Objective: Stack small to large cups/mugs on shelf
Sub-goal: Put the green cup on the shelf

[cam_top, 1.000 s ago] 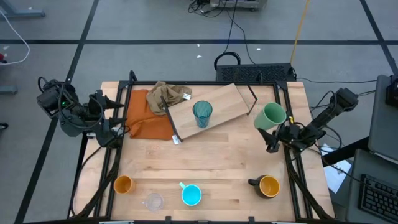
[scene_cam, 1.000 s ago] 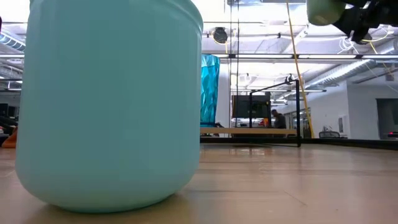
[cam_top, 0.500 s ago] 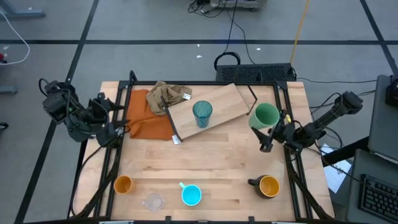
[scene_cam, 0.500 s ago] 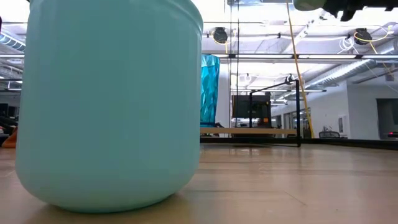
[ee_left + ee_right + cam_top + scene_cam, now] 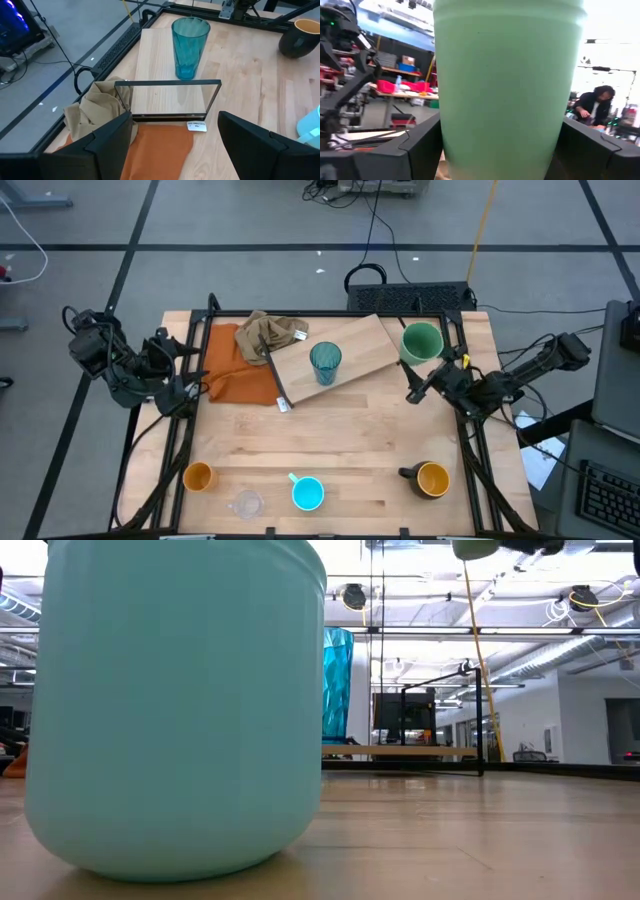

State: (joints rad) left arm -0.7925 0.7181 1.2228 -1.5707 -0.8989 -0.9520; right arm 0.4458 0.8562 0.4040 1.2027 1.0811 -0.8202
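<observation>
The green cup (image 5: 422,341) looks like light, stiff plastic, smooth-walled and probably a little slippery, so a hold across the body at mid-height seems the sound choice, with only enough squeeze to keep it from sliding. That is how it is carried: the right wrist view shows the right gripper (image 5: 501,150) with one dark finger (image 5: 422,145) on each side of the cup's wall, spread wide because the cup is wide, grasping it mouth-up. In the high view the cup hangs in the air near the shelf's (image 5: 355,345) right end, above the worktop (image 5: 330,440), not yet set down. The shelf lies at an angle at the back of the worktop, with the teal tumbler (image 5: 325,363) standing on it; the tumbler looks thin and tall, so it would tip easily if knocked as the green cup comes in. The orange cup (image 5: 198,476), clear glass (image 5: 245,504), blue mug (image 5: 308,494) and black mug (image 5: 431,479) stand along the front edge of the worktop; the glass is the fragile one. The left gripper (image 5: 172,132) waits at the left edge over the orange cloth (image 5: 157,155), its fingers released and holding nothing.
</observation>
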